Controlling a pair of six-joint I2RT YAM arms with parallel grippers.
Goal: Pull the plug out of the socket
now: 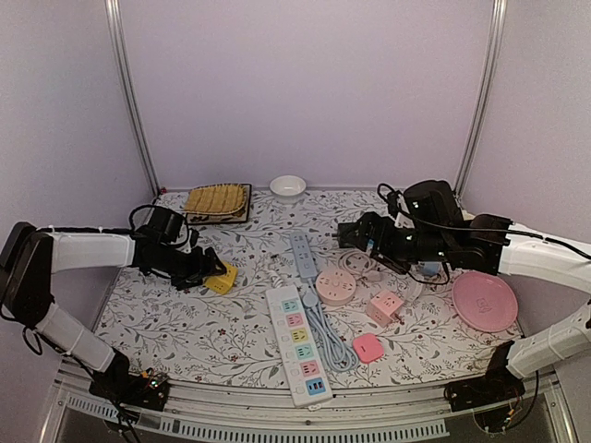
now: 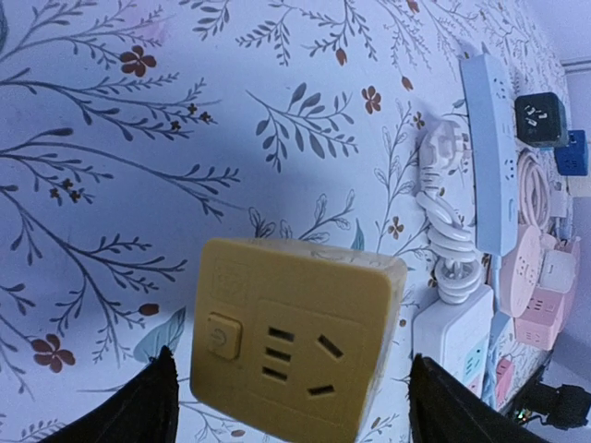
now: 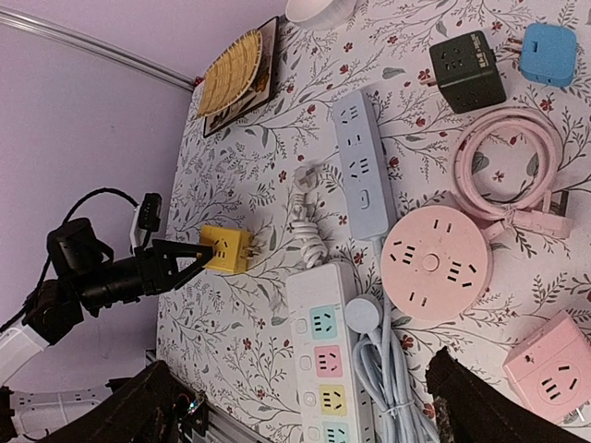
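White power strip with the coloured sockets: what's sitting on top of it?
Nothing; one round white plug lies beside it, cable trailing alongside the white power strip. No coloured socket is hidden.

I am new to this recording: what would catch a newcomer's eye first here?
The long white power strip with pastel sockets lies front centre, a plug at its far end. A yellow cube socket sits between the left fingers, spread wide; a pink plate lies far right.

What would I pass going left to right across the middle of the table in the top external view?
yellow socket cube, white power strip, round pink socket, pink cube adapter, pink plate
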